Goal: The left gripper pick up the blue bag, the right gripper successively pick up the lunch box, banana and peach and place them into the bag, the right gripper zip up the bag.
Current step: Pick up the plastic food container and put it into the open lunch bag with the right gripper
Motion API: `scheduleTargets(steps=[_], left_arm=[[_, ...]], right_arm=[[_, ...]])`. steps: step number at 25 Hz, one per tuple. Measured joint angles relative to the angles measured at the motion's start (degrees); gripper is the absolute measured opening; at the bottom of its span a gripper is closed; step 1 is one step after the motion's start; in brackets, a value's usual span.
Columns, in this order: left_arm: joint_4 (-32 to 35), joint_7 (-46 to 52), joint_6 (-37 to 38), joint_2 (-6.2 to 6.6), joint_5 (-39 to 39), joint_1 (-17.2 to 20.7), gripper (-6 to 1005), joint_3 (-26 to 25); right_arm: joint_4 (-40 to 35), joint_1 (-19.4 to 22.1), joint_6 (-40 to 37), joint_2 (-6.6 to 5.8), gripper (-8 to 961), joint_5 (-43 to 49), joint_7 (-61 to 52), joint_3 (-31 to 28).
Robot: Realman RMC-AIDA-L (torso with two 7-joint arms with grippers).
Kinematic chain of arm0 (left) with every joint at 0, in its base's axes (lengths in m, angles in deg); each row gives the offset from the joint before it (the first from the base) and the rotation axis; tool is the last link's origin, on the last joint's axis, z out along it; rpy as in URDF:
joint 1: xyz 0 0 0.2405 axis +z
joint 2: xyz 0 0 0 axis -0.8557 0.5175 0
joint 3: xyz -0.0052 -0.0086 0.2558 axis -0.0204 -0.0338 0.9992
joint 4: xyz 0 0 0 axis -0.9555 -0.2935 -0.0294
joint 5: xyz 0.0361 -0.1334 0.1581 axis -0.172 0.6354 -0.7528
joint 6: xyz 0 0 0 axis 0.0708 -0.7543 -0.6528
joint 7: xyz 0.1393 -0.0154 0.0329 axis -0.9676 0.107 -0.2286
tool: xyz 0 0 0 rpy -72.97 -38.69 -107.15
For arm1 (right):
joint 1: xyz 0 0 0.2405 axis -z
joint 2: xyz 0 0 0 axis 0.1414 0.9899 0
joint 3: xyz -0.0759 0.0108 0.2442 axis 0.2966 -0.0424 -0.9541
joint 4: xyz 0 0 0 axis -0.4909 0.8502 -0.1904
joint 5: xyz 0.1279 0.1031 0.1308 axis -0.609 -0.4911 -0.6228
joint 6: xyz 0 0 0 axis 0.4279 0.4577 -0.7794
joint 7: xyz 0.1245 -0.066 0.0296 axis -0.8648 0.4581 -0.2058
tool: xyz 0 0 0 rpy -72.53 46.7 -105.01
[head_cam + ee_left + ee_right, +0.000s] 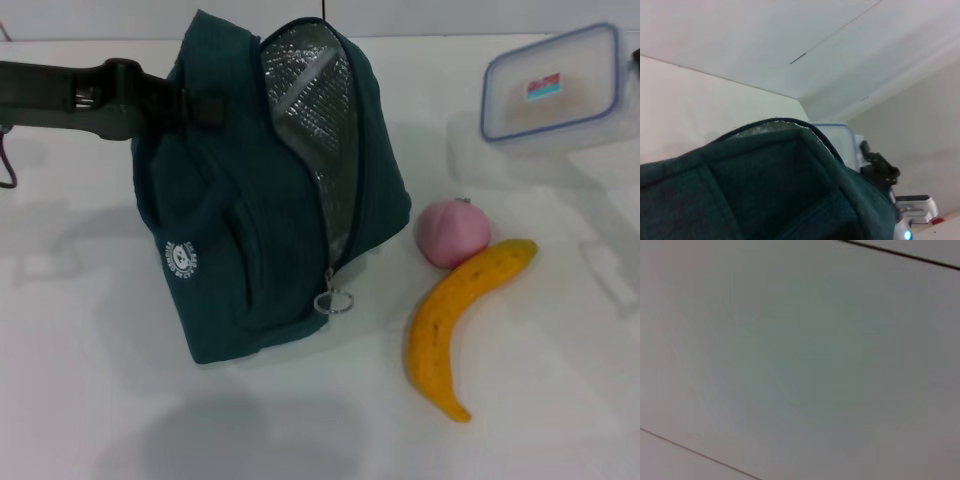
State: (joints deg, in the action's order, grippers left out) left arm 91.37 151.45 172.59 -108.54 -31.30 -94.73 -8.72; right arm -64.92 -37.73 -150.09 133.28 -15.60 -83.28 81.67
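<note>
L gripper [185, 100] clamps bag [240, 260] up so its mouth gapes for you; R gripper holds lunch box [552, 85] up.

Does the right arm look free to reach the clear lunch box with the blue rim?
No: the clear blue-rimmed lunch box is already held up above the white table by the right pincer, with nothing over it. The right pincer itself is in view from the left wrist.

Matt cloth bag [230, 270] with quilted silvery foil lining [315, 110]; clear plastic lunch box [555, 85].
</note>
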Motion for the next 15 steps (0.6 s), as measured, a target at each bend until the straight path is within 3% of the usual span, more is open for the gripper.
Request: scheduleTargets(steps=[8, 15], left_arm=[[-0.5, -0.3, -0.8, -0.59, 0.1, -0.1, 39, -0.1], [-1.5, -0.8, -1.7, -0.67, 0.1, -0.3, 39, 0.2]], right_arm=[[-2.0, -1.0, -7.9, -0.07, 96, -2.7, -5.0, -0.1], [-2.1, -7.8, -13.3, 0.30, 96, -2.7, -8.5, 0.5]])
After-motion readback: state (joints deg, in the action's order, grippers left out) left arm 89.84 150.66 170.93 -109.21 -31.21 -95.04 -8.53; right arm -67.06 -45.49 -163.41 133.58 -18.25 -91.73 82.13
